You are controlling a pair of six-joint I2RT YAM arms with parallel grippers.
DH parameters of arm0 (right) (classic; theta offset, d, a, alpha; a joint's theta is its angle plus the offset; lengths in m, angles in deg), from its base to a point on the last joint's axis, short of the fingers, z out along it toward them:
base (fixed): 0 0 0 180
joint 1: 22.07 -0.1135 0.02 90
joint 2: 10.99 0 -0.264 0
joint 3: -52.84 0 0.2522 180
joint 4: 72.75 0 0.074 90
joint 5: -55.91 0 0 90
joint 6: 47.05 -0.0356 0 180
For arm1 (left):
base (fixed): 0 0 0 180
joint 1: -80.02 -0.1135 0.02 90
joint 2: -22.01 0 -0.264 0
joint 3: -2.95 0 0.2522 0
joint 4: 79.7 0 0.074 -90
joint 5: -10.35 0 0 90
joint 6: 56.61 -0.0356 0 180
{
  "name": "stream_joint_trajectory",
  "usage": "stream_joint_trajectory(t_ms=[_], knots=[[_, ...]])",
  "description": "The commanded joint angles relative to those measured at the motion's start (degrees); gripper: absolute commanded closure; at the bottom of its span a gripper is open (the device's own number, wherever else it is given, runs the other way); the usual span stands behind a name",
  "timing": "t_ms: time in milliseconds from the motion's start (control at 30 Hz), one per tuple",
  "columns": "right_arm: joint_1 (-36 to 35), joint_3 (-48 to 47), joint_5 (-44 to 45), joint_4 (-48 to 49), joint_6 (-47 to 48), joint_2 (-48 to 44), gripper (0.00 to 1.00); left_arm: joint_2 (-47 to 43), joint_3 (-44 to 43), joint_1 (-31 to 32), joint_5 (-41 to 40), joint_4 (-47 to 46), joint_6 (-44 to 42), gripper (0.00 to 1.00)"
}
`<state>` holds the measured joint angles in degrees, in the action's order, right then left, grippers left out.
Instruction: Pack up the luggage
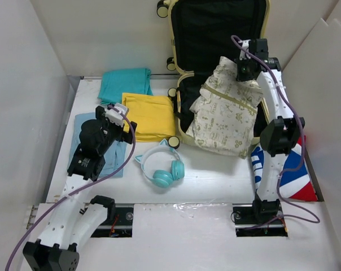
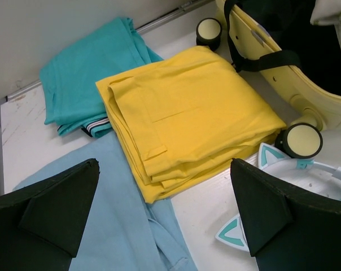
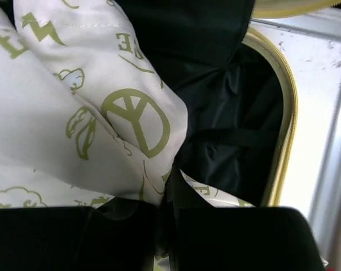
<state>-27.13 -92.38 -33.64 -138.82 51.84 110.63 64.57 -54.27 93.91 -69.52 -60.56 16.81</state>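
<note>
The luggage (image 1: 182,76), pale yellow with black lining (image 3: 238,101), lies open at the back of the table. A cream cloth printed with olive signs (image 1: 227,113) drapes over its near half and front rim. My right gripper (image 1: 246,70) is shut on the upper edge of that printed cloth (image 3: 91,113), over the case. My left gripper (image 1: 118,114) hangs open above a light blue garment (image 2: 114,220), its fingers (image 2: 52,203) wide apart, holding nothing. A folded yellow garment (image 2: 187,113) lies just beyond it, beside the luggage wheel (image 2: 300,140).
A folded teal garment (image 1: 125,83) lies behind the yellow one. Teal and white cat-ear headphones (image 1: 162,166) sit in front of the case. A red, white and blue item (image 1: 292,169) lies at the right, by my right arm. White walls close in on both sides.
</note>
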Motion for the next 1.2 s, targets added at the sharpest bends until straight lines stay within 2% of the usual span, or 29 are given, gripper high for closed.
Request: stream_joint_trajectory(t_ms=[0,167,300,433,500,600,667,700,733,767,800,867,900,933,1033,1100,1167], knots=[[5.3,-4.2,-6.4,14.2,-11.8,2.4,1.0,1.4,-0.7,0.2,-0.6,-2.1,-1.2,0.0],[9.7,1.3,-4.9,19.1,-24.2,4.9,1.0,3.5,-1.2,-0.9,-0.6,-2.1,-1.2,0.0],[9.7,8.4,-0.7,21.0,-32.3,3.4,1.0,4.0,-1.2,-1.4,-0.1,-2.1,-0.6,0.0],[8.5,8.6,5.7,20.2,-32.2,2.6,1.0,4.0,-1.2,-1.4,-0.1,-2.1,-0.6,0.0],[7.8,6.1,9.2,18.8,-29.2,2.6,0.92,4.0,-1.2,-1.4,0.4,-2.1,-0.6,0.0],[6.6,-0.4,14.3,12.5,-24.7,4.2,0.97,3.5,-0.7,-1.4,0.4,-2.1,-0.6,0.0],[7.4,0.3,12.3,10.1,-24.7,4.8,0.99,3.5,-0.1,-1.4,0.9,-2.7,-0.6,0.0],[7.4,1.6,10.9,10.1,-24.7,4.0,0.89,3.0,-0.1,-1.4,0.9,-3.2,0.1,0.0],[8.2,3.0,9.1,10.1,-23.7,4.0,0.73,3.0,-0.1,-1.4,0.9,-3.2,0.1,0.0],[8.2,4.8,9.1,10.1,-21.2,3.1,0.52,3.0,-0.1,-1.4,0.9,-3.2,0.1,0.0],[8.2,4.8,9.8,10.1,-19.6,2.4,0.2,3.0,-0.1,-1.4,0.9,-3.2,0.1,0.0],[6.6,2.6,14.7,8.2,-15.6,1.7,0.05,3.0,-0.1,-1.4,1.6,-2.6,0.1,0.0],[5.4,-0.7,17.9,6.5,-11.0,0.9,0.0,3.0,-0.1,-1.4,1.6,-2.1,0.1,0.0],[4.3,-2.2,25.8,5.8,-9.1,0.9,0.0,3.0,-0.1,-1.4,2.2,-2.0,0.1,0.0],[0.0,-5.3,32.1,5.2,-1.0,-2.8,0.0,2.4,-0.7,-1.4,2.2,-1.5,0.1,0.0],[-3.9,-2.8,26.6,5.2,2.7,-5.7,0.0,1.8,-0.7,-1.4,2.7,-1.0,0.1,0.0],[-7.4,5.2,19.4,3.6,5.3,-9.9,0.0,1.8,-0.7,-1.4,2.7,-1.0,0.1,0.0]])
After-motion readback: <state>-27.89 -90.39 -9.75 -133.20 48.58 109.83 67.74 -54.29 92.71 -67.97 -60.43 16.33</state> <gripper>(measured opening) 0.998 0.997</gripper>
